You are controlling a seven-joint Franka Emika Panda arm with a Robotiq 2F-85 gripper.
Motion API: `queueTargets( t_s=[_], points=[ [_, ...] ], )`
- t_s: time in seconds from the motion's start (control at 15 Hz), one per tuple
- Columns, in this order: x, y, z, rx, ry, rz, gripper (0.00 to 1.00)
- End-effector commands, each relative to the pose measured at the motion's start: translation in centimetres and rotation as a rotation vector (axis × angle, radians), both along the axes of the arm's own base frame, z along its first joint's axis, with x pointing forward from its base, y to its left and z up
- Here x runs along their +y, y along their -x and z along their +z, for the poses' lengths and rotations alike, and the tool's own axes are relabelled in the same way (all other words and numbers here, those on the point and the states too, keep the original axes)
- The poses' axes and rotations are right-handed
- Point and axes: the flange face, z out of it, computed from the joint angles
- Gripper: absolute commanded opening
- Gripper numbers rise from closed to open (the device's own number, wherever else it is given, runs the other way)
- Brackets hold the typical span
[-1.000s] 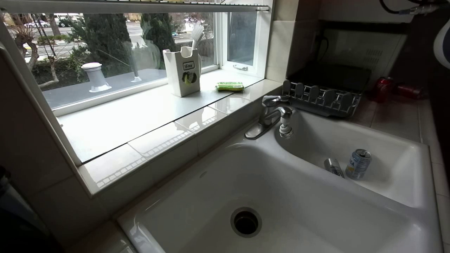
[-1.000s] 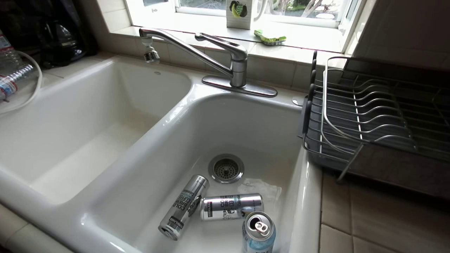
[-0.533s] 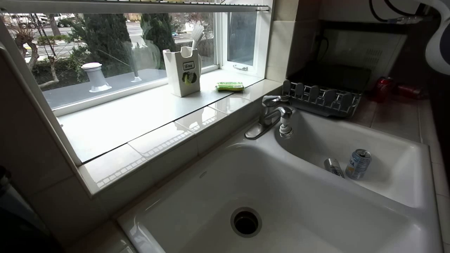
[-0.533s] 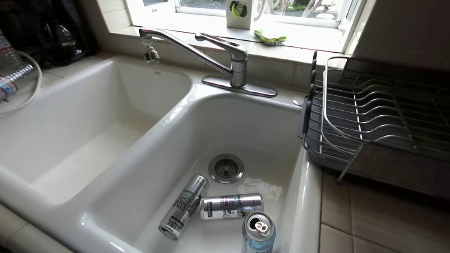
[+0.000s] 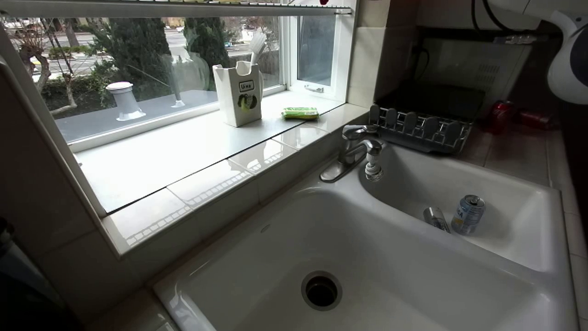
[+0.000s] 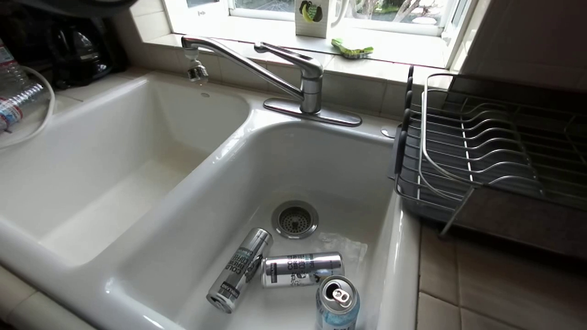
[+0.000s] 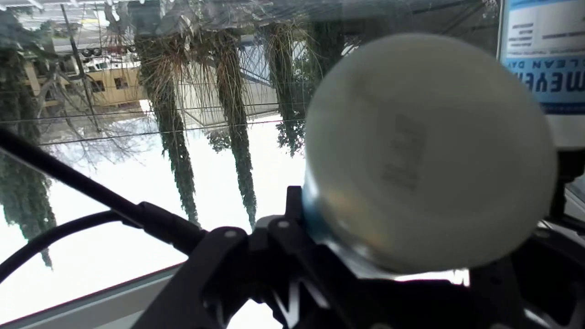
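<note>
In the wrist view my gripper (image 7: 429, 187) is shut on a round container (image 7: 429, 137). Its wide whitish base fills the middle and its side shows some blue. The left finger presses against its side. The right finger is mostly dark and partly hidden by the container. A bottle with a blue and white label (image 7: 546, 59) stands close behind it on the right, upside down in this picture. A window with trees lies behind. The gripper is not clearly seen in either exterior view. The white arm (image 5: 569, 59) shows at the upper right in an exterior view.
A double white sink (image 6: 137, 220) holds several cans: two silver ones (image 6: 302, 269) lying and a blue one (image 6: 338, 305) upright. The faucet (image 6: 312, 87), dish rack (image 6: 477, 151), pitcher (image 5: 239, 94) and green packet (image 5: 300, 113) are around it. A wire shelf (image 5: 183, 8) crosses the window.
The white arm has moved further into an exterior view from the right. A dark rounded part has appeared at the top left of an exterior view. The cans have not moved.
</note>
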Motion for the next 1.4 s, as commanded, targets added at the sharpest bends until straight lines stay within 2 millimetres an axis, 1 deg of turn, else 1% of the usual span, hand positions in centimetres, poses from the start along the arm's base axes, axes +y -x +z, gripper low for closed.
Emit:
queueTargets(
  t_s=[0.0, 0.33, 0.53, 0.8, 1.13, 1.33],
  points=[
    [-0.2, -0.5, -2.2, -0.022, -0.067, 0.012, 0.38],
    [0.4, -0.2, -3.8, -0.088, -0.091, 0.046, 0.38],
    [0.4, 0.2, -5.2, -0.111, -0.102, 0.04, 0.38],
    [0.9, 1.5, -7.0, -0.159, -0.094, 0.015, 0.38],
    [2.1, 4.0, -7.5, -0.242, -0.077, -0.024, 0.38],
    [2.1, 5.1, -8.5, -0.256, -0.089, -0.062, 0.38]
  ],
)
